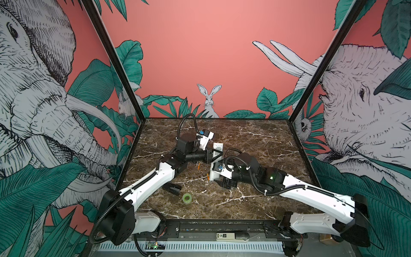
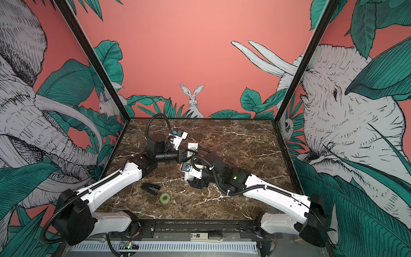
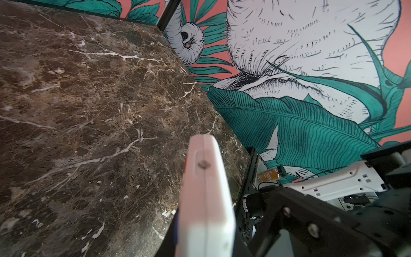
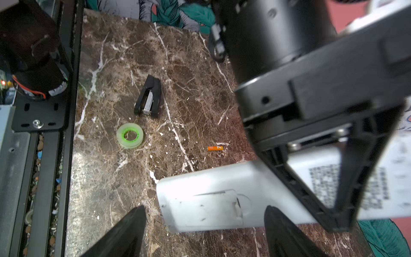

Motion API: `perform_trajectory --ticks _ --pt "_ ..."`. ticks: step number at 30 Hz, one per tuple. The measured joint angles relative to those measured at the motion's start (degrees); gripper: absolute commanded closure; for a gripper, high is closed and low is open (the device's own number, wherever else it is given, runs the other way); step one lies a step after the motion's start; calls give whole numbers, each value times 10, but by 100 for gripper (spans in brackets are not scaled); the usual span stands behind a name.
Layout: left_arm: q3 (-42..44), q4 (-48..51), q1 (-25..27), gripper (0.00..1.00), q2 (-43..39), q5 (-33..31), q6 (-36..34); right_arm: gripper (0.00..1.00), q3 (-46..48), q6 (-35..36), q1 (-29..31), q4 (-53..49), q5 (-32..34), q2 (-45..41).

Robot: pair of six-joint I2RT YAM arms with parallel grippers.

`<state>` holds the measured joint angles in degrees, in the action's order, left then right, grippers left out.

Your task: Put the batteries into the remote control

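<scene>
The remote control (image 1: 217,148) is a long white bar held above the marble table, plain back up, with its closed battery cover (image 4: 213,204) showing. My left gripper (image 1: 214,155) is shut on its middle; the black fingers (image 4: 329,178) clamp both long edges. In the left wrist view the remote (image 3: 205,189) is seen edge-on, sticking out past the gripper (image 3: 205,235). My right gripper (image 4: 204,210) is open, its fingertips standing either side of the remote's cover end without touching it. Two orange batteries lie on the table. Both batteries (image 1: 198,166) (image 1: 208,177) show in a top view.
A black stapler (image 1: 172,189) (image 4: 149,99) and a green tape roll (image 1: 187,197) (image 4: 130,135) lie toward the front left of the table (image 1: 255,144). A white device (image 1: 231,236) sits on the front rail. Both arms meet near the table's centre.
</scene>
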<state>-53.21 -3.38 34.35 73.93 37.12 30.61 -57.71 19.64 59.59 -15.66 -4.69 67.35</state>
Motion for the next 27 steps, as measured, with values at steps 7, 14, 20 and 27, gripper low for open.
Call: perform_trajectory --ticks 7,14,20,27 --pt "11 -19 0 100 0 -93 28 13 1 -146 -17 16 26 -22" --pt "21 -24 2 100 0 -174 42 13 20 -323 -113 44 -25 -8" --pt "21 -29 16 100 0 -212 46 12 16 -384 -119 54 -71 46" --pt "21 -33 35 100 0 -232 46 13 16 -411 -123 62 -96 80"
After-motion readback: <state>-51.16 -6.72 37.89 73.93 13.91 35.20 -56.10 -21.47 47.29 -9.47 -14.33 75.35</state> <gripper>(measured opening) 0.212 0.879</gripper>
